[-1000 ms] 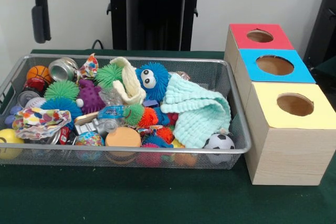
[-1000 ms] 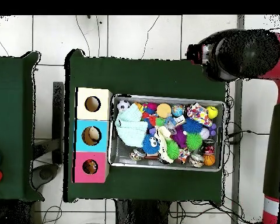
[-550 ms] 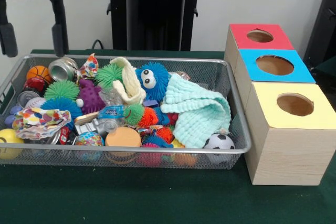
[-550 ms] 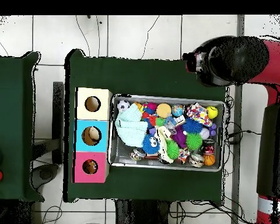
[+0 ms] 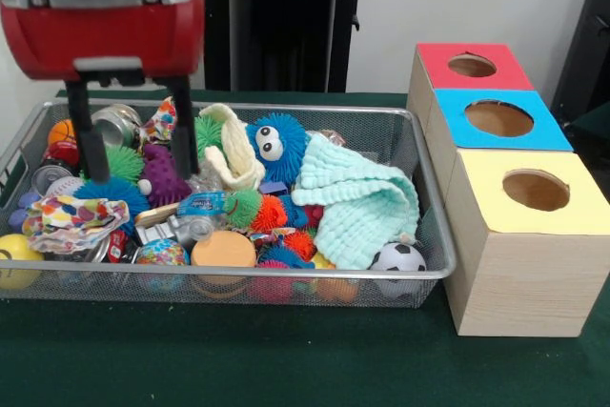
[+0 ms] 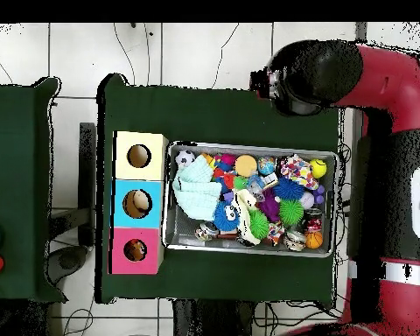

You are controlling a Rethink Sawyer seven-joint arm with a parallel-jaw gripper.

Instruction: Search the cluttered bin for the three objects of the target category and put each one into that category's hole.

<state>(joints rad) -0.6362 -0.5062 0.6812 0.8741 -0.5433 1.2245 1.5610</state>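
**Open gripper in front of a packed bin; nothing picked yet**

Nearest the front rim of the wire bin [image 5: 419, 278] sit a soccer ball [image 5: 397, 257] and an orange foam ball [image 5: 223, 250]: smooth, light, likely to roll, best pinched across the middle. Behind them the spiky rubber balls, such as the green one [image 5: 111, 163], look soft and squashy; a centred squeeze should hold. The mint cloth [image 5: 357, 199] is limp, so take a bunched fold. The target category cannot be told. Nearer the camera, the gripper [image 5: 138, 154] hangs with jaws wide, holding nothing, in front of the crowded bin. The yellow box [image 5: 534, 235], blue box [image 5: 500, 121] and red box [image 5: 472, 66] stand just beside the bin.
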